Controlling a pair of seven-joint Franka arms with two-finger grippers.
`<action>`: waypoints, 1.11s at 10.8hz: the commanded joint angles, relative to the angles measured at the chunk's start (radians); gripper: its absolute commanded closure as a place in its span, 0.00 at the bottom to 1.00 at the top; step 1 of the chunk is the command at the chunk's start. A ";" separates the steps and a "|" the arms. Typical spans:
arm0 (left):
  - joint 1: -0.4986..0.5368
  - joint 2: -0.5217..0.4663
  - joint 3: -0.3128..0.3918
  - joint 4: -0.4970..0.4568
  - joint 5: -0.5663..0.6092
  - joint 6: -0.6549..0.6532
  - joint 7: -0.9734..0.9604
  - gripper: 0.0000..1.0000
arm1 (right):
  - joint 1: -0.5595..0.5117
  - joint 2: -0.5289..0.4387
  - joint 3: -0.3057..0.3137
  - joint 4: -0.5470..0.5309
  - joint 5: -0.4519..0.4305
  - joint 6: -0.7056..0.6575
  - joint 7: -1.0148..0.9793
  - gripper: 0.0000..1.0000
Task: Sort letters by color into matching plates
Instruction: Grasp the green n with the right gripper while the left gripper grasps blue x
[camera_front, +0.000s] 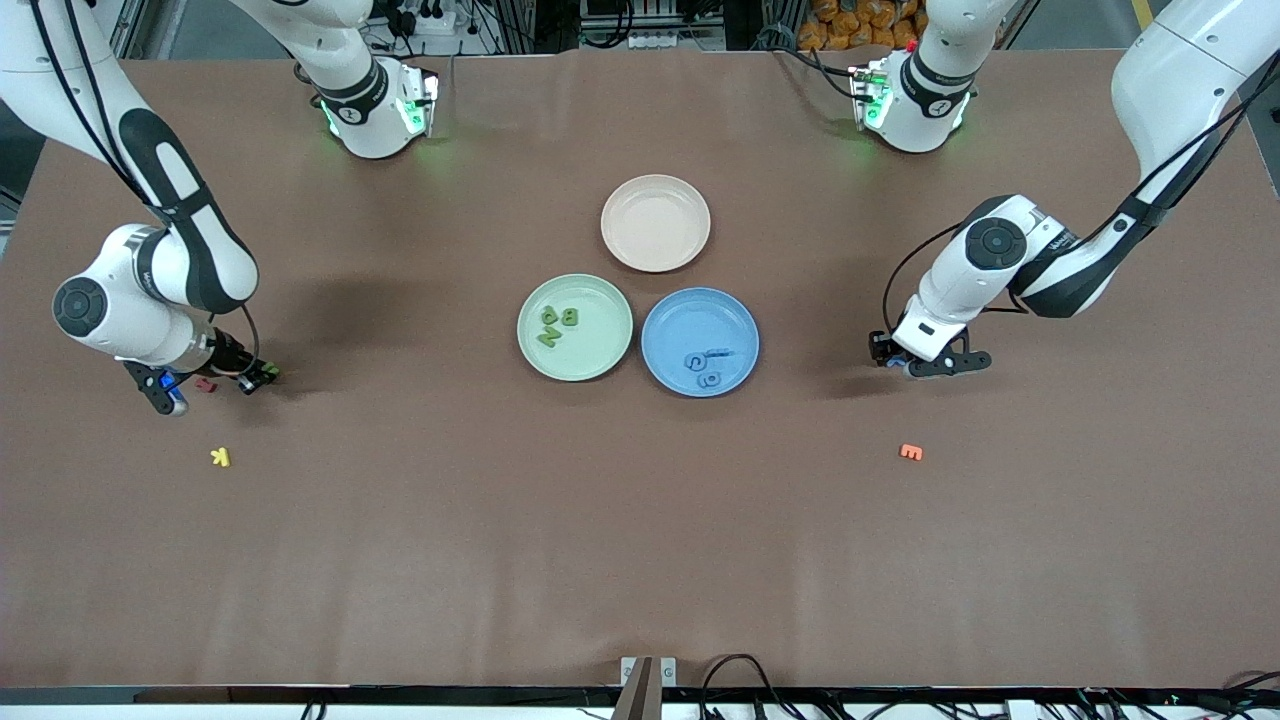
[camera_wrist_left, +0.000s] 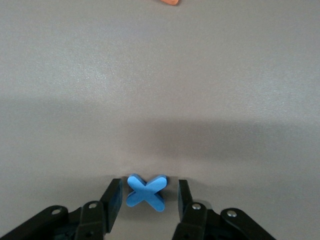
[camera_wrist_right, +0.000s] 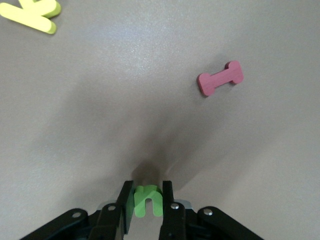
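Red letter (camera_wrist_right: 220, 79) beside right claw (camera_wrist_right: 148, 197)

Even overhead light, soft arm shadows on the table (camera_front: 640, 560), frames sharp.

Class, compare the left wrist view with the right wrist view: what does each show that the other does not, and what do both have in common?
Only the left wrist view shows the blue X letter lying between the left claw's open fingers, plus the edge of an orange letter. Only the right wrist view shows the right claw shut on a green letter, with a yellow K and a red I-shaped letter lying on the table. Both share the brown table and a claw low over it at a letter.
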 joint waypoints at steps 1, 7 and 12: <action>0.012 0.030 0.006 0.007 0.033 0.014 0.001 0.49 | 0.038 -0.077 -0.002 -0.026 0.009 -0.044 -0.015 0.72; 0.009 0.005 0.015 0.020 0.025 0.011 -0.018 1.00 | 0.202 -0.130 -0.002 -0.021 0.012 -0.124 0.007 0.72; -0.008 0.001 -0.095 0.125 -0.120 -0.123 -0.038 1.00 | 0.351 -0.193 0.001 -0.021 0.017 -0.222 0.033 0.72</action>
